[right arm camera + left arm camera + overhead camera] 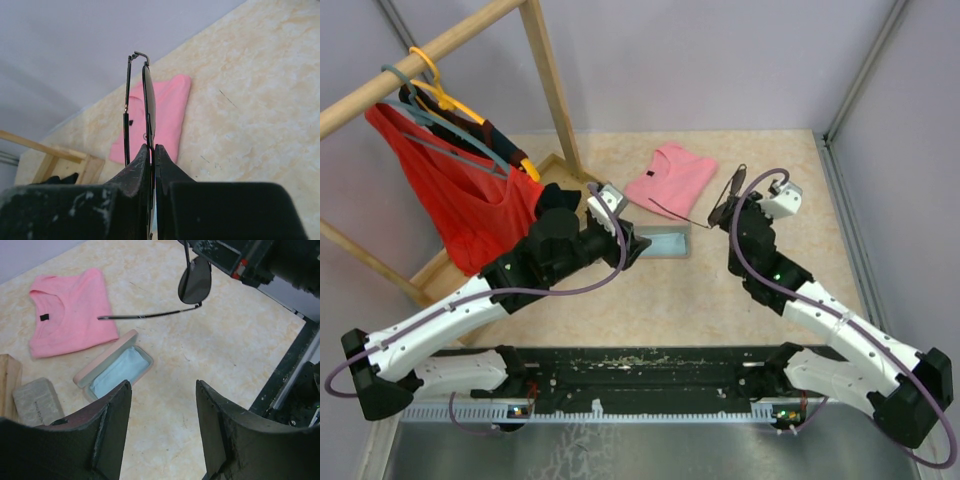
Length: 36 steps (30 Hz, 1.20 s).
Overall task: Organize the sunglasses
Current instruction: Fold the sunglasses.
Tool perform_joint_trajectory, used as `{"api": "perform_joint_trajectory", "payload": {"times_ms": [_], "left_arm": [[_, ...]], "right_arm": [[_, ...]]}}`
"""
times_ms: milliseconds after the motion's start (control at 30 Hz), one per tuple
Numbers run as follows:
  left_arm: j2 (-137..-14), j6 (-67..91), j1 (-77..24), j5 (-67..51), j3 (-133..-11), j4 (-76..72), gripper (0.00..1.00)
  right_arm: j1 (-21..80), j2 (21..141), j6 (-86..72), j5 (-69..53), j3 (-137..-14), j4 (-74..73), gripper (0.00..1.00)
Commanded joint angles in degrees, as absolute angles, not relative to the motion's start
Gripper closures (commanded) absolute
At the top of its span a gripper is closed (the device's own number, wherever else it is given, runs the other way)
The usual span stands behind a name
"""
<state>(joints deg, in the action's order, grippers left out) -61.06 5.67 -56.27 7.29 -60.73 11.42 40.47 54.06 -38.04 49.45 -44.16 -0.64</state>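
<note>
- sunglasses [194, 281]: one pair in view, off the counter [230, 360], up in the air at the right claw [151, 148]. Thin dark wire frame, dark lens.
- right claw clenched on the sunglasses. In the right wrist view the fingers [135, 167] pinch the frame, and it stands edge-on straight up out of them.
- one temple arm is unfolded. In the left wrist view it sticks out sideways from the lens towards the pink T-shirt [70, 315], with its tip over the shirt's near edge.
- top view: sunglasses [720, 207] sit right of centre, between the T-shirt [670, 178] and the right wrist.
- left claw [162, 390] released, fingers spread, nothing between them. It hangs over bare counter.
- open spectacle case [114, 371]: pinkish shell with a light-blue cloth [117, 371] lying inside, flat on the counter. It is just beyond the left claw's fingertip and just beside the T-shirt's lower edge.
- closed grey case [37, 402] lies left of the open one, against a wooden rack base [9, 385].
- T-shirt is folded, flat on the counter at the far side.
- wooden clothes rack [548, 85] stands far left, with a red garment [460, 205] on a hanger, well apart from the sunglasses.
</note>
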Motion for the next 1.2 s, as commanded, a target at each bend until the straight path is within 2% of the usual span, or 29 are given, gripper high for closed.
{"api": "perform_joint_trajectory", "payload": {"times_ms": [0, 133, 433, 1167], "left_arm": [[-60.39, 3.44, -56.43, 0.86, -60.02, 8.7, 0.4], [-63.18, 3.37, -56.43, 1.13, -60.07, 8.89, 0.4], [-71.02, 7.66, -56.41, 14.29, -65.01, 10.6, 0.41], [-82.13, 4.93, -56.42, 18.96, -77.6, 13.68, 0.41]], "right_arm": [[39.73, 54.44, -43.25, 53.57, -49.27, 0.01, 1.0], [39.75, 53.27, -42.99, 50.32, -49.61, 2.18, 1.0], [39.73, 46.12, -35.35, 41.34, -43.93, 9.03, 1.0], [39.73, 47.14, -32.7, 28.64, -42.53, 5.97, 1.0]]}}
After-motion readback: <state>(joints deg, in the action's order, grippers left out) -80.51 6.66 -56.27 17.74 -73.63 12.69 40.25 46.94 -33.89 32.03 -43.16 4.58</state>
